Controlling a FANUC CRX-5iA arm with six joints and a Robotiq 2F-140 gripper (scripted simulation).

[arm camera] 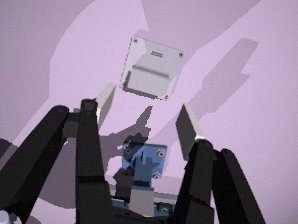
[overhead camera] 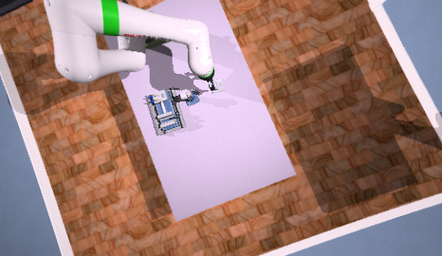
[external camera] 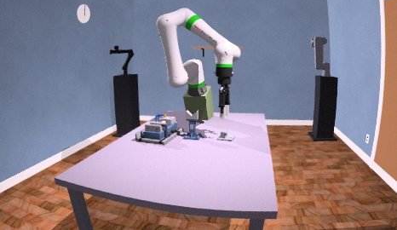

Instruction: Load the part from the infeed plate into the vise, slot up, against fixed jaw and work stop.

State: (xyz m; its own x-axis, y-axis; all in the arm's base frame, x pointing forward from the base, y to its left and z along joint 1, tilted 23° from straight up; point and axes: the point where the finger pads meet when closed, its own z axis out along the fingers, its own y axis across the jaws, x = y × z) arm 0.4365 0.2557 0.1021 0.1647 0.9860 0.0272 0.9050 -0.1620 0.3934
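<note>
While the gripper (arm camera: 141,137) hangs in the air well above the table (external camera: 238,181), its fingers are held about half open, and nothing is held or touched by them. Beyond and below the fingertips, the block (arm camera: 150,71) is seen lying flat on the infeed plate (arm camera: 172,51), its long axis roughly across the finger gap. Farther off to one side stand the V-block (external camera: 192,130) and the vise (external camera: 158,131).

arms: one (external camera: 179,45)
vises: one (external camera: 158,131)
V-blocks: one (external camera: 192,130)
infeed plates: one (external camera: 226,137)
parts: one (arm camera: 149,78)
tables: one (external camera: 170,173)
</note>
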